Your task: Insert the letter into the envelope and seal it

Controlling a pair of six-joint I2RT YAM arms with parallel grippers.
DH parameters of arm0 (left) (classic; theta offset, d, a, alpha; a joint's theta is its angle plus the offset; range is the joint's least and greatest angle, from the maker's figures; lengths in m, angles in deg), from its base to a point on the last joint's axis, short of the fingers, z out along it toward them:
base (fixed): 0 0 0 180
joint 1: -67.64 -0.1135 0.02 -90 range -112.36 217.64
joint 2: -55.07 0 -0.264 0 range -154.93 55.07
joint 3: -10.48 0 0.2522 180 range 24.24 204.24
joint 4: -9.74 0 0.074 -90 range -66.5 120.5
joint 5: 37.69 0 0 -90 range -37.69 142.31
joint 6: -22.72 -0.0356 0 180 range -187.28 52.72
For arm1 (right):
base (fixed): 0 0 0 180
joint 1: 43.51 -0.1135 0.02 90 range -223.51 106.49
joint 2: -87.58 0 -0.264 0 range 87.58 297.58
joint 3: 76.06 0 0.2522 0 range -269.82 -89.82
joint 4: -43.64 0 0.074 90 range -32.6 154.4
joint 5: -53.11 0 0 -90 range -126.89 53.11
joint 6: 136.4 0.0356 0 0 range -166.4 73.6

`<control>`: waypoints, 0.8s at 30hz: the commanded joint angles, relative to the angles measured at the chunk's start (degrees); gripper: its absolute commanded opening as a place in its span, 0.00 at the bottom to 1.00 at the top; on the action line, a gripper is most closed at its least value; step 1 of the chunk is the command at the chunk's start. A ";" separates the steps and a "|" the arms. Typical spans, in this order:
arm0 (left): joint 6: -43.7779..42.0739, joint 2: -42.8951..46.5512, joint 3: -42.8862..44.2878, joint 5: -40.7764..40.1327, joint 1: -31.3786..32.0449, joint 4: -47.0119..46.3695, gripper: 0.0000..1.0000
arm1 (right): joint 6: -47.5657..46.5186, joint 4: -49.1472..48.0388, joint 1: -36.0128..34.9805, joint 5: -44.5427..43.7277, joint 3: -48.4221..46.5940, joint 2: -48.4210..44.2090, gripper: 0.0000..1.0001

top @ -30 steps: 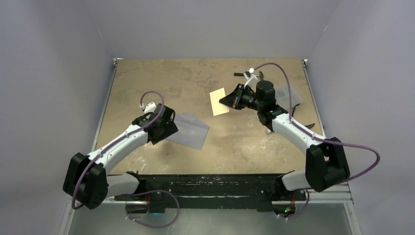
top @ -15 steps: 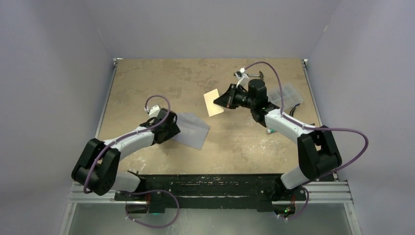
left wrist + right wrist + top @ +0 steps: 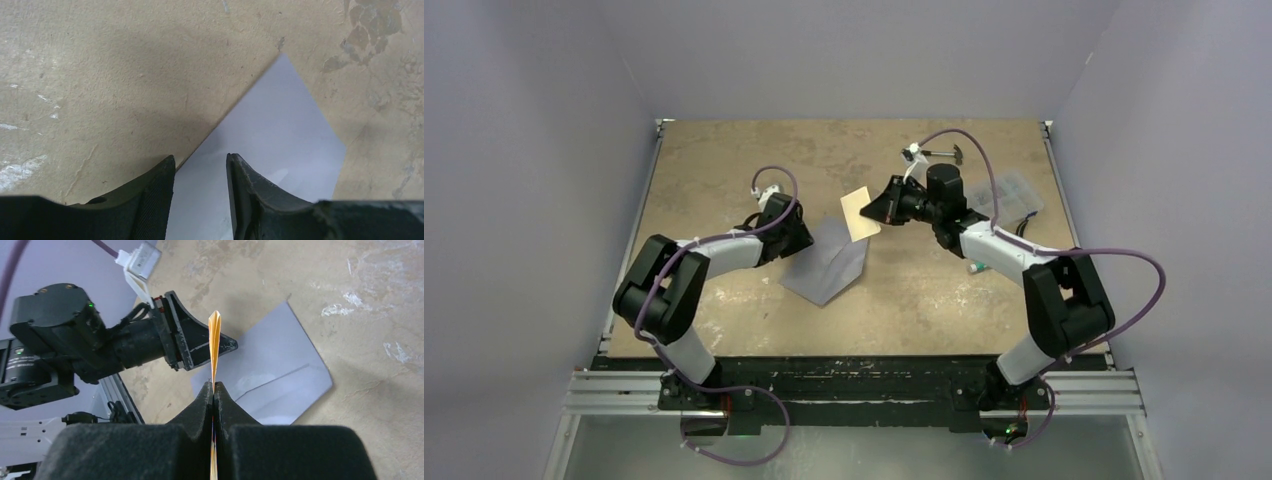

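Looked like a robotics lab test cell, walled in by plain grey panels (image 3: 534,150) around a worn, stained tan tabletop (image 3: 724,160), with two white-and-black arms (image 3: 724,250) bolted to an aluminium rail (image 3: 614,395) at the near edge and purple cables (image 3: 1161,283) looping off them.

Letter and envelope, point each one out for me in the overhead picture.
letter (image 3: 858,212): top external view, middle of the cream sheet's visible face.
envelope (image 3: 826,268): top external view, middle of the grey-blue body lying on the table.
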 commanded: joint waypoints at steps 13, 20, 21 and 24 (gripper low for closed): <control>-3.09 5.89 -6.82 6.65 -0.16 12.33 0.62 | 11.65 -6.08 -2.91 -2.88 6.89 2.64 0.00; -3.52 7.50 -9.36 10.14 -0.10 12.07 0.62 | 13.73 -4.13 -4.12 -8.67 9.00 0.80 0.00; -3.56 7.44 -9.42 12.07 -0.07 12.22 0.62 | 14.53 -3.46 -4.06 -10.43 9.22 0.75 0.00; -2.85 8.16 -10.08 14.78 0.11 12.83 0.62 | 16.89 -4.54 -4.08 -12.28 10.05 1.40 0.00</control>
